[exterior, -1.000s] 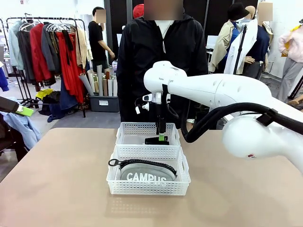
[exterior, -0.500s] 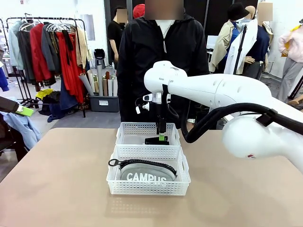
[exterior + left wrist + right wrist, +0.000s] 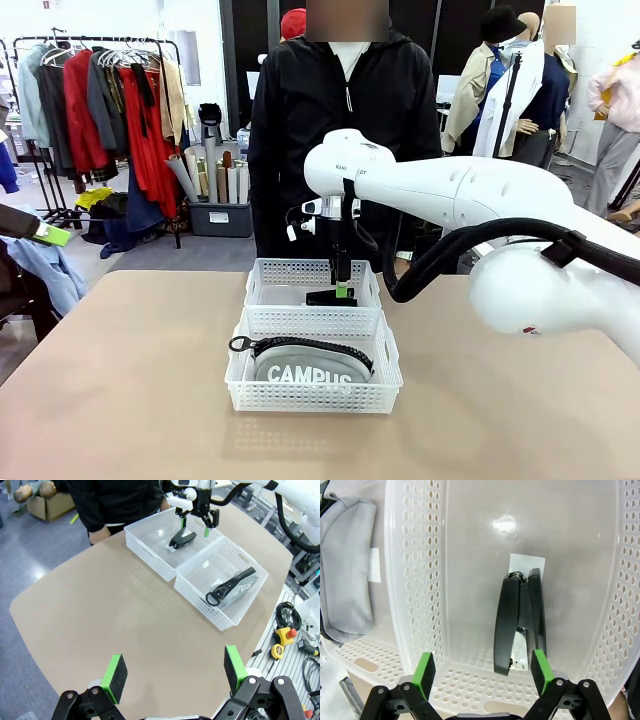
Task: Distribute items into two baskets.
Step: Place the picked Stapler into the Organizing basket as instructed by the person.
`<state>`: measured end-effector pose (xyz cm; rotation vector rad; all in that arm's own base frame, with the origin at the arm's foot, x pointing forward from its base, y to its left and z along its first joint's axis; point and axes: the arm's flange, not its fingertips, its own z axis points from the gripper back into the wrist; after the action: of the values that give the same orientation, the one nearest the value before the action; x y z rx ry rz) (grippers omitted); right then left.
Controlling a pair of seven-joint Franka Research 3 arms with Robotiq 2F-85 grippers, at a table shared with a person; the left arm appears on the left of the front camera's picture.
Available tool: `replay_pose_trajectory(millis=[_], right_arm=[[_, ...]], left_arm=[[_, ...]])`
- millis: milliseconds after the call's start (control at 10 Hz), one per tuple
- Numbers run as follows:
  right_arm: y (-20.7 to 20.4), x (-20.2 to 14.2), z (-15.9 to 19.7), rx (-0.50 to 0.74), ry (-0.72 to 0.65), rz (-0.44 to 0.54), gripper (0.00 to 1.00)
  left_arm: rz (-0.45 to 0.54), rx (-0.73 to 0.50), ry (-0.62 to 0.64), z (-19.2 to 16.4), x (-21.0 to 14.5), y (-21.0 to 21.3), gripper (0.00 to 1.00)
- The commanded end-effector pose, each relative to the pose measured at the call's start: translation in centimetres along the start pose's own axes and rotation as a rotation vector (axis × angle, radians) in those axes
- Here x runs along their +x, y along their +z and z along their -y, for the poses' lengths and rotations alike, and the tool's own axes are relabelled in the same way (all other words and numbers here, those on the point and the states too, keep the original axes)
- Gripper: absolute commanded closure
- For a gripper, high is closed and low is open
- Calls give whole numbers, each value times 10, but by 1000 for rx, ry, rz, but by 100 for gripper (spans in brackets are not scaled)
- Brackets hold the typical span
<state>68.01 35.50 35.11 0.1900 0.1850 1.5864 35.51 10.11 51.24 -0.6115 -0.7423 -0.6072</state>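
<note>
Black stapler (image 3: 520, 622): smooth hard shell, lying flat in far perforated white plastic basket (image 3: 300, 275), on its small label. Grey fabric CAMPUS pouch (image 3: 312, 368), black zipper, filling near basket (image 3: 310, 398). Baskets touching, end to end. Right gripper (image 3: 481, 672) spread wide just above stapler, holding nothing. Left gripper (image 3: 174, 675) wide open, empty, high over tan tabletop (image 3: 100, 615).

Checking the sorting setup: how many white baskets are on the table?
2: the near basket holds the CAMPUS pouch; the far basket, touching behind it, holds the stapler.
</note>
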Motion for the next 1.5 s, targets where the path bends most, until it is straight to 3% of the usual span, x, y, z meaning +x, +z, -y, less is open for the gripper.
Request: replay_pose_trajectory(millis=[0,900,1400], right_arm=[[2,1,-2,1,3,2,0],[0,0,0,0,0,0,0],[52,-41,-70,-236,-180,145,0]], left_arm=[[21,-8,-14,-2,0,-1,0],[21,-8,-14,-2,0,-1,0],[21,-8,-14,-2,0,-1,0]])
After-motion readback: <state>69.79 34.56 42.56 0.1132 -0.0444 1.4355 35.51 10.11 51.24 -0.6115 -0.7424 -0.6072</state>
